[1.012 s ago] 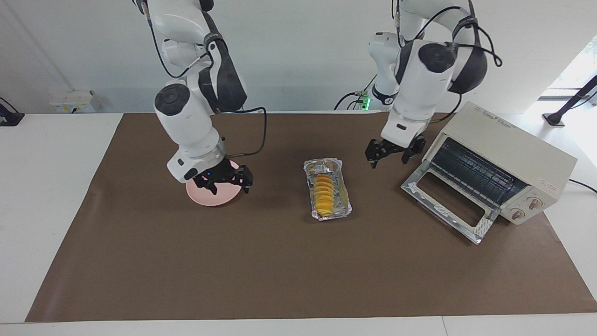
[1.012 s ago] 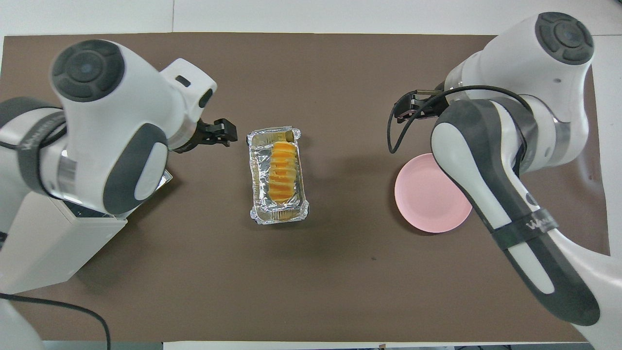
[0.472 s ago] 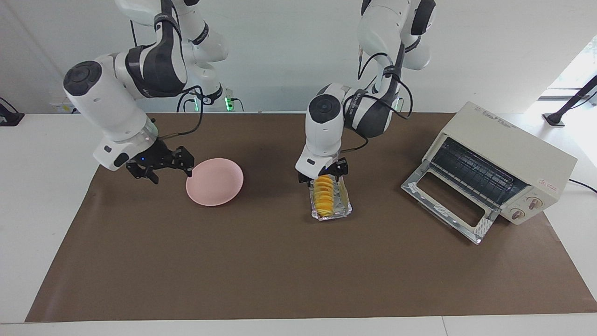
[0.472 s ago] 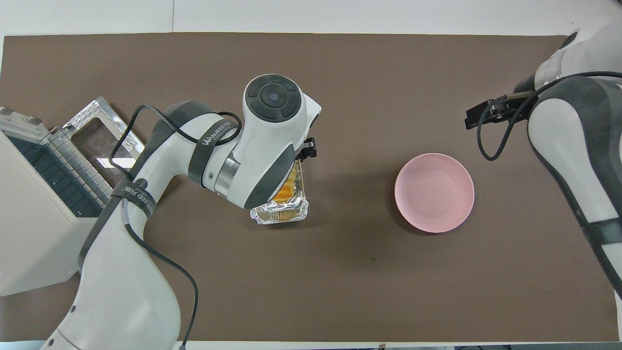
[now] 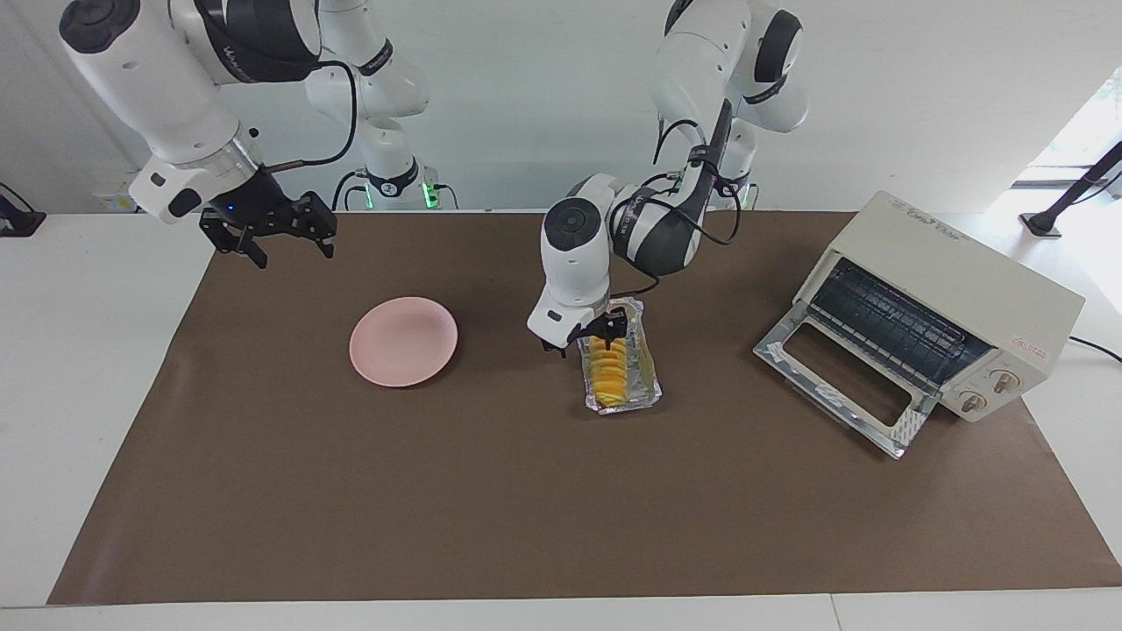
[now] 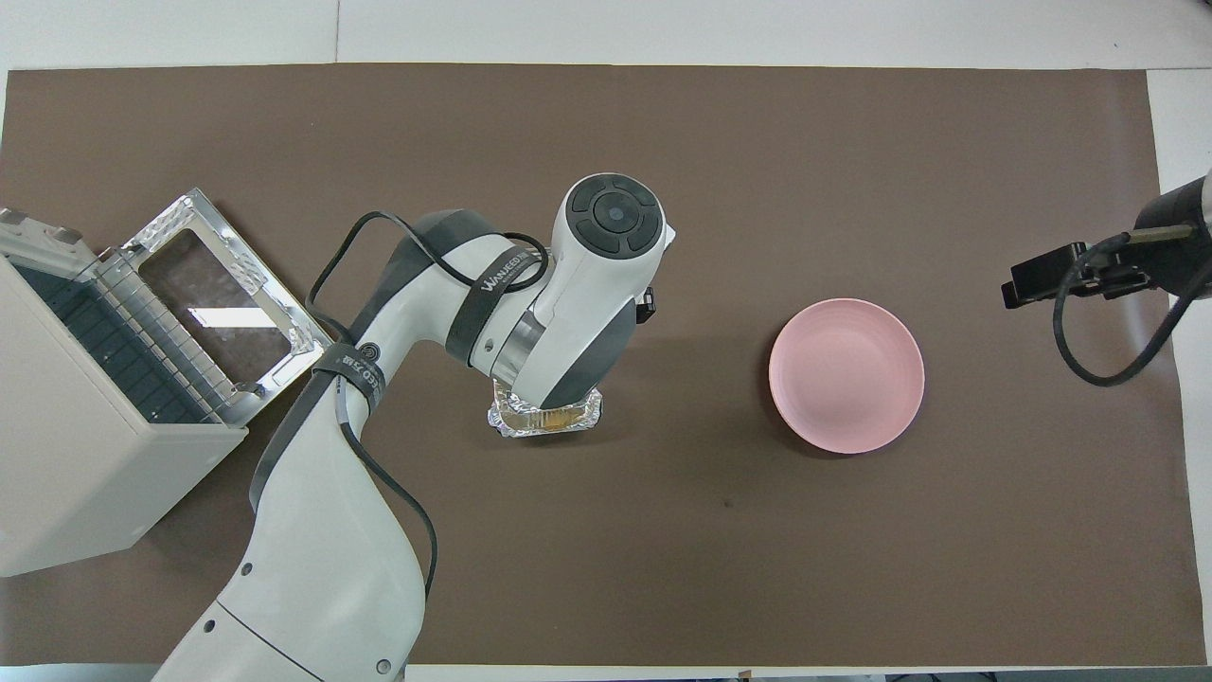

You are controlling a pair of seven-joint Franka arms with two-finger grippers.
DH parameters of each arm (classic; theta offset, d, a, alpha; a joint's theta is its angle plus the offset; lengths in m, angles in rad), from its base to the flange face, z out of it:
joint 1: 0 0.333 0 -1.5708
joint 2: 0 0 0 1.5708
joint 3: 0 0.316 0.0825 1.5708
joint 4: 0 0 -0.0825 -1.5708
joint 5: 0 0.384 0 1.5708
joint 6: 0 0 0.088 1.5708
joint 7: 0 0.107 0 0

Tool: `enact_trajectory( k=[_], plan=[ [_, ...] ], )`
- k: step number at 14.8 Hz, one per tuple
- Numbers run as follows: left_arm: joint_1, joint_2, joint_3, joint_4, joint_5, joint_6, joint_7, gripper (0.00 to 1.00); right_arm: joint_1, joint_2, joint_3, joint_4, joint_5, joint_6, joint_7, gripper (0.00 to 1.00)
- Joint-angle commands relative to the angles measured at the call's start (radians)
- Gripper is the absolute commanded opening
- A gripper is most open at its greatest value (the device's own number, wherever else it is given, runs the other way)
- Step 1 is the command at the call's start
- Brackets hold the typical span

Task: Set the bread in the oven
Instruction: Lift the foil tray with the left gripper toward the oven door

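Observation:
The bread (image 5: 611,372), a ridged row of yellow-orange slices, lies in a crinkled foil tray (image 5: 647,386) mid-table. My left gripper (image 5: 585,337) is open and low over the tray's middle. One finger (image 5: 614,329) is over the bread and the other is just outside the tray; I cannot tell if they touch. In the overhead view the left arm hides the gripper and most of the tray (image 6: 544,423). The cream oven (image 5: 951,280) stands at the left arm's end with its glass door (image 5: 841,386) dropped open. My right gripper (image 5: 267,232) is open, empty and raised over the right arm's end of the table.
A round pink plate (image 5: 403,340) lies between the tray and the right arm's end, also seen from overhead (image 6: 846,374). A brown mat (image 5: 438,491) covers the table. The oven's dark rack (image 5: 885,320) shows inside. The oven also shows overhead (image 6: 76,426).
My left arm swung from beside the oven to the tray and came down over its middle. My right arm lifted off the plate and drew back toward its own end of the table.

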Motion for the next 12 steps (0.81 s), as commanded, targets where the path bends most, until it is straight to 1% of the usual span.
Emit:
enact_trajectory(
  k=[1, 2, 4, 6, 8, 12],
  plan=[
    [-0.02, 0.01, 0.02, -0.011, 0.002, 0.025, -0.009, 0.7, -0.01, -0.039, 0.007, -0.011, -0.054, -0.04, 0.027, 1.0],
    [-0.021, 0.01, 0.02, -0.021, 0.002, 0.034, -0.009, 0.7, -0.011, -0.043, 0.009, -0.011, -0.072, -0.044, 0.028, 1.0],
    [-0.029, 0.011, 0.021, -0.034, 0.003, 0.041, -0.014, 0.69, -0.035, -0.043, 0.009, -0.011, -0.077, -0.041, 0.028, 1.0],
    [-0.033, 0.024, 0.021, -0.034, 0.003, 0.041, -0.017, 0.68, -0.039, -0.043, 0.012, -0.011, -0.077, -0.034, 0.028, 1.0],
    [-0.037, 0.024, 0.021, -0.044, 0.011, 0.041, -0.02, 0.61, -0.04, -0.039, 0.015, 0.001, -0.068, -0.027, 0.028, 1.0],
    [-0.047, 0.022, 0.021, -0.056, 0.02, 0.041, -0.023, 0.42, -0.049, -0.04, 0.016, 0.02, -0.062, -0.034, 0.028, 1.0]
  ],
)
